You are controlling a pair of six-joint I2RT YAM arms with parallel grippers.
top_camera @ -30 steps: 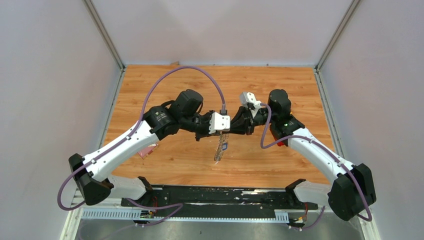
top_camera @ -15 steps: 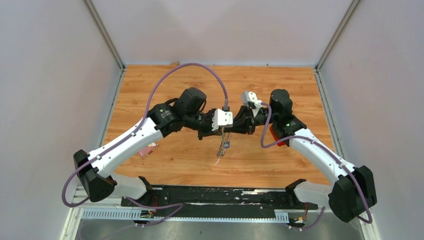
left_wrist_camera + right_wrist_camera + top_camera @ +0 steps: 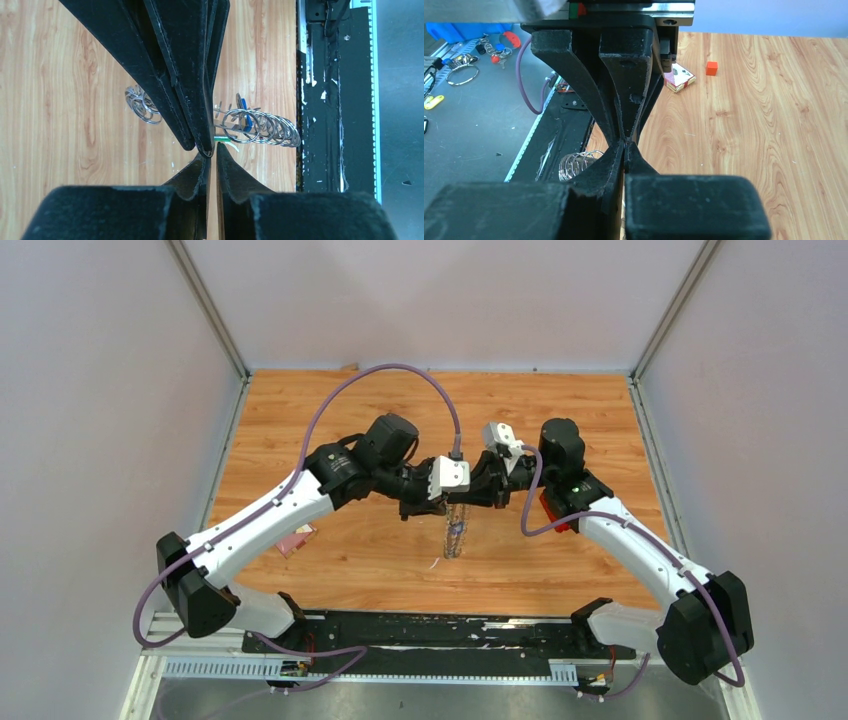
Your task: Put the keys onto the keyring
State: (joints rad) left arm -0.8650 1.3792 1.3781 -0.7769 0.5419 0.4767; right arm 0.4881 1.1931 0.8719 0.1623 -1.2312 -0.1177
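Plain wood bench (image 3: 350, 550) with blank grey walls round it, nothing fancy. Both arms meet over the middle, tip to tip, so neither one is nearer. The keyring (image 3: 455, 530) dangles right under that meeting point, seen edge-on from above, with its long axis running from the fingertips back toward the arm bases.

In the left wrist view the blue key (image 3: 243, 117) sits in among the ring's loops. The green key (image 3: 223, 140) is just beside the fingertips, between them and the ring.

The right hand (image 3: 625, 152) is clamped fully closed. The left hand (image 3: 212, 165) is squeezed down to a thin slit. Can't honestly tell which of them is carrying the ring, or whether the left one has the green key pinched. My guess is the next bit is all about nudging that green key sideways onto the wire.
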